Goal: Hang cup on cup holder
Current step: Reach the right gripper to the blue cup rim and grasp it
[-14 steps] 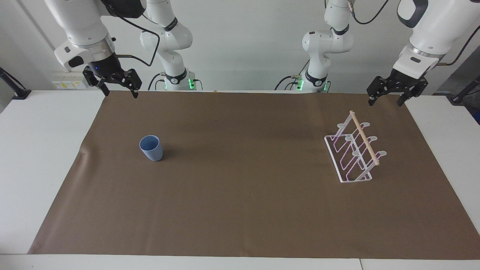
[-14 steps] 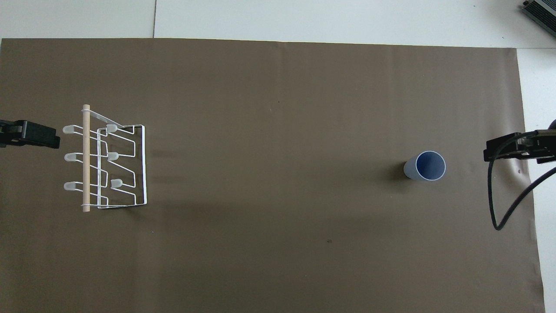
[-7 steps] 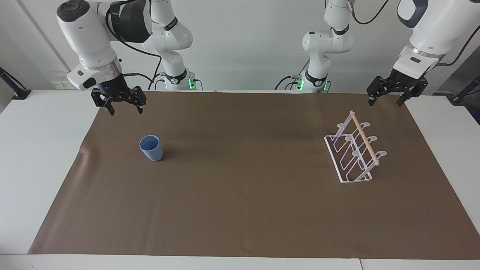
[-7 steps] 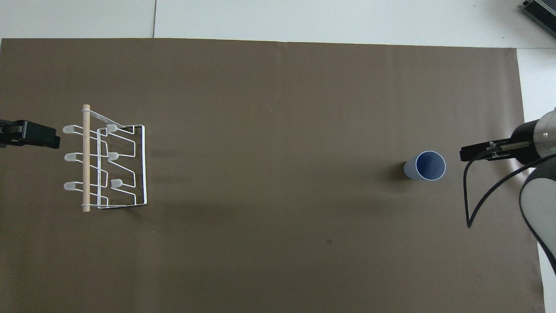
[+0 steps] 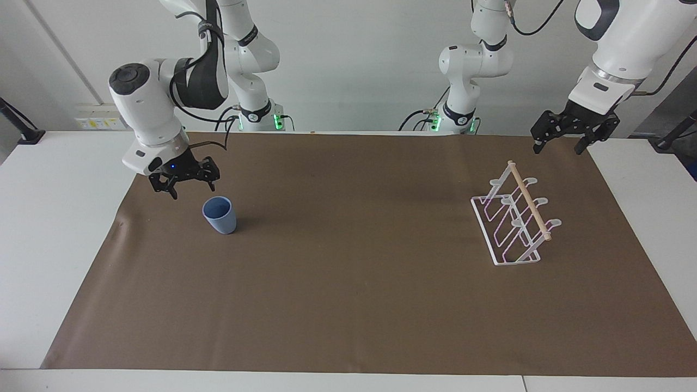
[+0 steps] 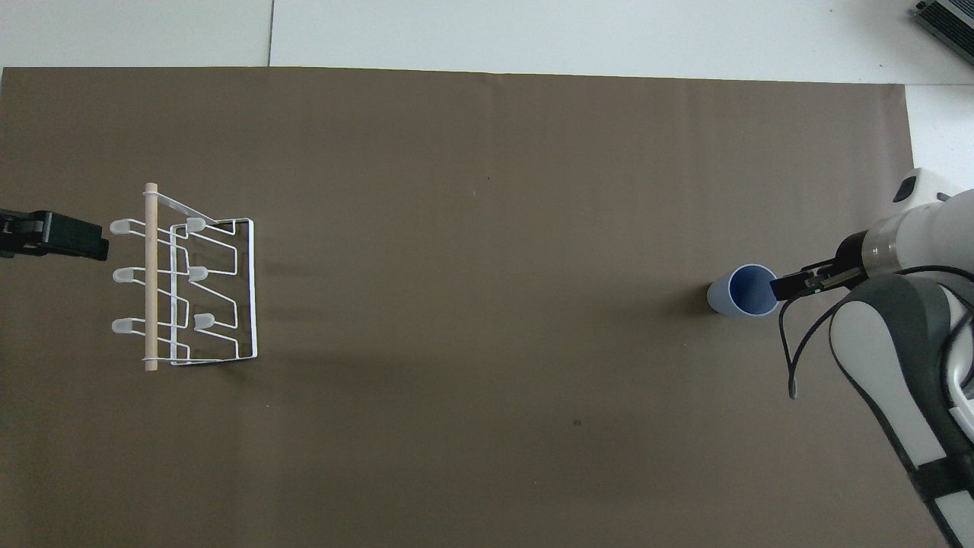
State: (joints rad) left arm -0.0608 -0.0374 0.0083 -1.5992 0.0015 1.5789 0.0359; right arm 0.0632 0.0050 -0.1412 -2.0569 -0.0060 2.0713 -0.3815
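Observation:
The light-blue cup (image 5: 220,215) stands upright, mouth up, on the brown mat toward the right arm's end; it also shows in the overhead view (image 6: 746,291). My right gripper (image 5: 191,189) is open and empty. It hangs well above the cup's rim, a little to one side, not touching it, and shows in the overhead view (image 6: 790,285). The white wire cup holder (image 5: 514,220) with its wooden dowel stands toward the left arm's end and holds no cup; it also shows in the overhead view (image 6: 190,281). My left gripper (image 5: 560,148) is open and waits in the air beside the holder (image 6: 80,237).
A brown mat (image 5: 348,316) covers most of the white table (image 5: 54,228). A black cable (image 6: 791,358) loops down from the right arm's wrist. A grey device (image 6: 947,19) sits at the table's corner farthest from the robots.
My right gripper has come down and moved in from over the mat's edge to above the cup, a little to one side. The left arm, the cup and the holder have not moved.

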